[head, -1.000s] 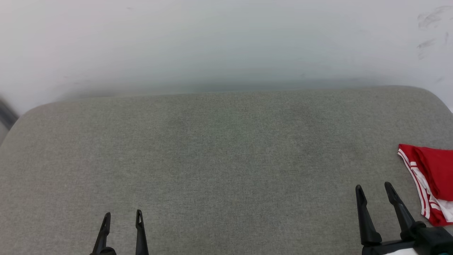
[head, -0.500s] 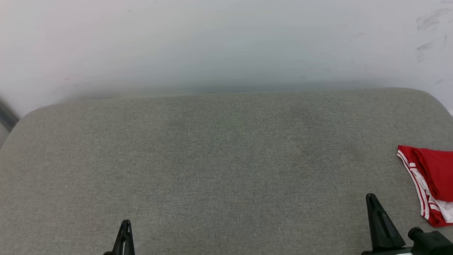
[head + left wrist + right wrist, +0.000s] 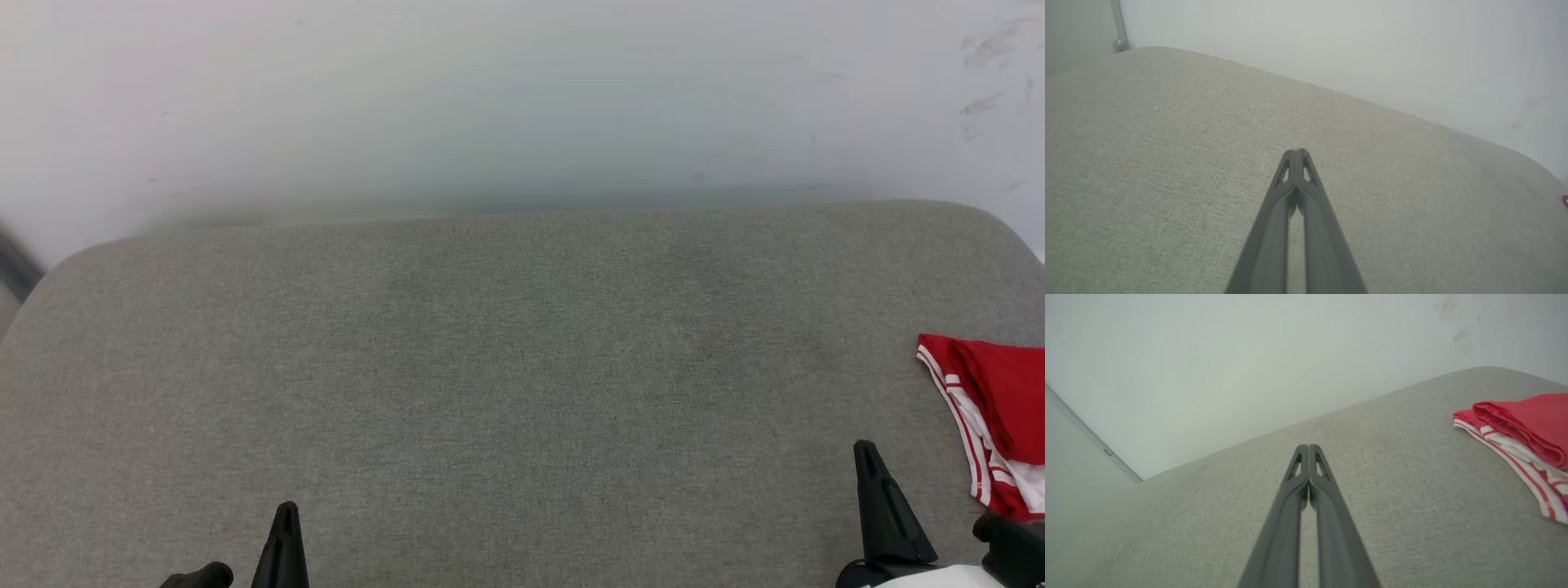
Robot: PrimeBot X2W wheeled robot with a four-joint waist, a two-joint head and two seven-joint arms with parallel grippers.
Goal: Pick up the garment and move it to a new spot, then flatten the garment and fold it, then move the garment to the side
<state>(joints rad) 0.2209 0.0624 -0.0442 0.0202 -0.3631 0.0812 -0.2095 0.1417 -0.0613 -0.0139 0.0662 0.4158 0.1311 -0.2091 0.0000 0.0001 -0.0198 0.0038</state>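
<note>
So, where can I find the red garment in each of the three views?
Head view: the garment lies folded at the right edge, on the grey cushion.
Left wrist view: a tiny red sliver at the far right edge.
Right wrist view: upper right, folded.
Shared landmark: the cushion's far edge against the white wall.

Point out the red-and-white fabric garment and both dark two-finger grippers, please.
red-and-white fabric garment (image 3: 1531,412): right wrist view, upper red fold.
dark left gripper (image 3: 1296,152): left wrist view, shut fingertips.
dark right gripper (image 3: 1308,447): right wrist view, shut fingertips.
</note>
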